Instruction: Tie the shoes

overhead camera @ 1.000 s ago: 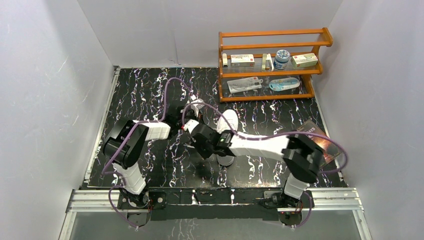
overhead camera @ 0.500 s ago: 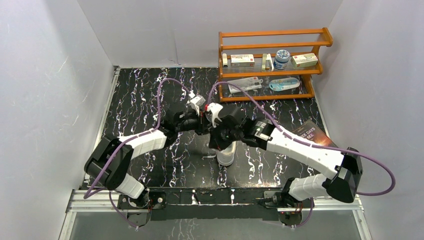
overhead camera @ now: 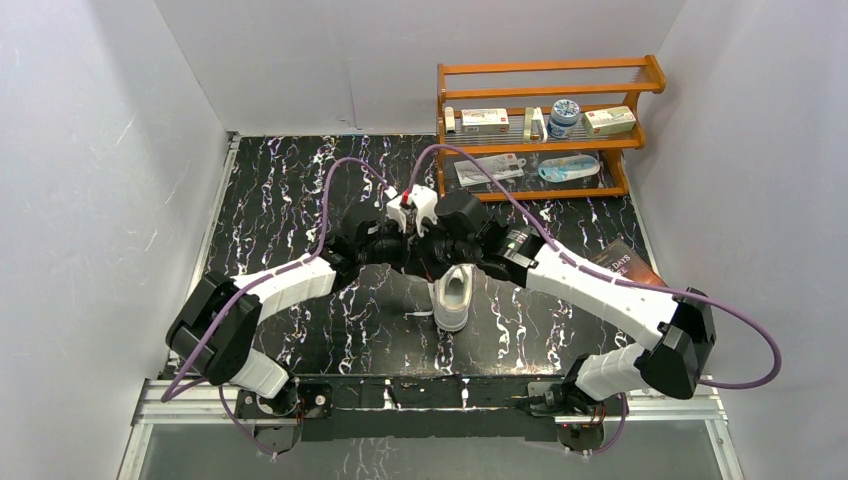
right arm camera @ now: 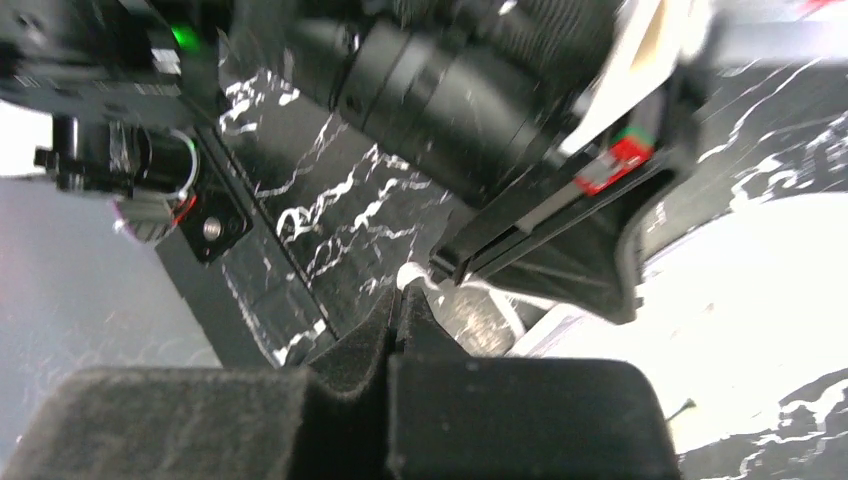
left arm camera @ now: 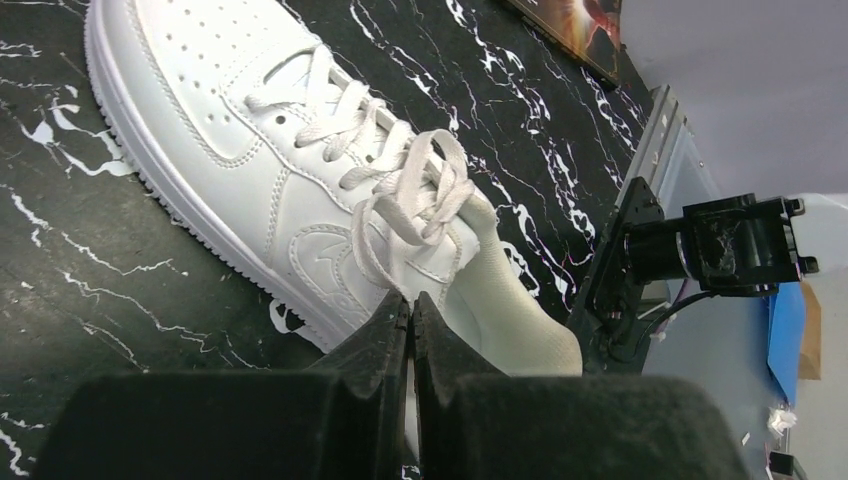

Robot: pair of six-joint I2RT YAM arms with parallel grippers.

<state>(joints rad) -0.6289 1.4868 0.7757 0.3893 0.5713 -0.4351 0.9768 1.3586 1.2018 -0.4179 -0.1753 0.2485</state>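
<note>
The white sneaker (overhead camera: 454,297) lies on the black marbled table, toe toward the far edge. Both grippers meet over its far end. My left gripper (overhead camera: 398,250) comes in from the left. In the left wrist view it (left arm camera: 411,301) is shut on a thin white lace (left arm camera: 400,215) that runs down from a loop beside the collar of the sneaker (left arm camera: 220,120). My right gripper (overhead camera: 438,256) comes in from the right. In its wrist view it (right arm camera: 398,294) is shut, with a bit of white lace (right arm camera: 411,273) at its tips, close under the left wrist's black body (right arm camera: 470,90).
A wooden rack (overhead camera: 545,130) with boxes and a jar stands at the back right. A paperback book (overhead camera: 628,266) lies right of the shoe, also in the left wrist view (left arm camera: 575,25). A loose lace end (overhead camera: 420,315) lies on the table left of the shoe.
The right arm raised its gripper and turned it a little. The left arm raised its gripper too, but less. Both wrists now sit together over the shoe.
</note>
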